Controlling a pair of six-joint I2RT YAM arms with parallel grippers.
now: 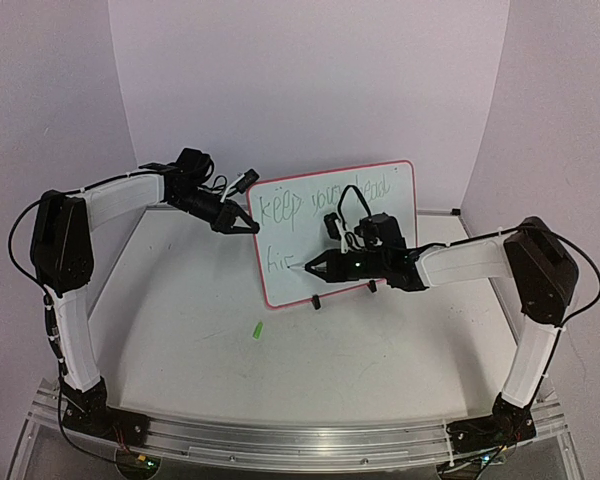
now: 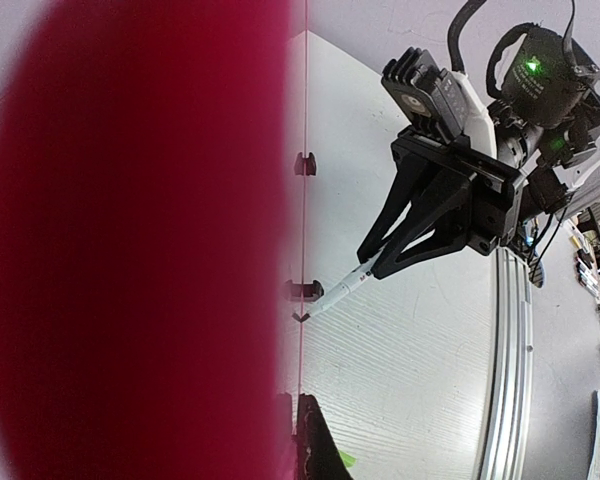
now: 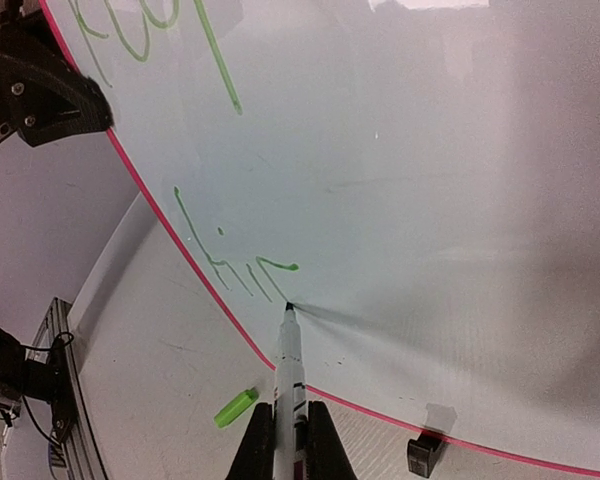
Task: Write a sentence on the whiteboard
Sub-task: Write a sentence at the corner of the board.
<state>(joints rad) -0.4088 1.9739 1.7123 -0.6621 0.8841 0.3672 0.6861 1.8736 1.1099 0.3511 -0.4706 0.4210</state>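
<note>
Top view: the whiteboard (image 1: 310,228) stands upright and slightly skewed mid-tabletop (image 1: 200,300) on its two clip feet (image 1: 317,303), with one green line written and a second just begun at lower left. The left end effector (image 1: 242,222) sits at the board's left edge. The right end effector (image 1: 316,267) is clamped on the marker (image 1: 305,268), tip on the board. Main risk is that pen pressure pushes the board back or pivots it on the feet, since only one edge looks braced. The green cap (image 1: 257,328) lies loose on the tabletop in front, well apart from the feet, so low risk. Left wrist: the red rim (image 2: 130,250) is a blur filling the left half, very close to the lens. One dark finger (image 2: 315,445) shows at the bottom, so I cannot tell whether the left end effector actually pinches the edge. If it isn't pinching, the board walks or tips under the stroke. Right wrist: the fingers are closed narrow around the marker barrel (image 3: 290,365), with the nib touching just below and right of the last letter (image 3: 275,268). The text sits close to the lower-left rim and the line slopes, so strokes could run off the board or collide with the line above. The marker could also slip or rotate in the pinch, giving faint or skipped ink. The right arm reaches across the board face, so smearing the wet upper line is possible.
</note>
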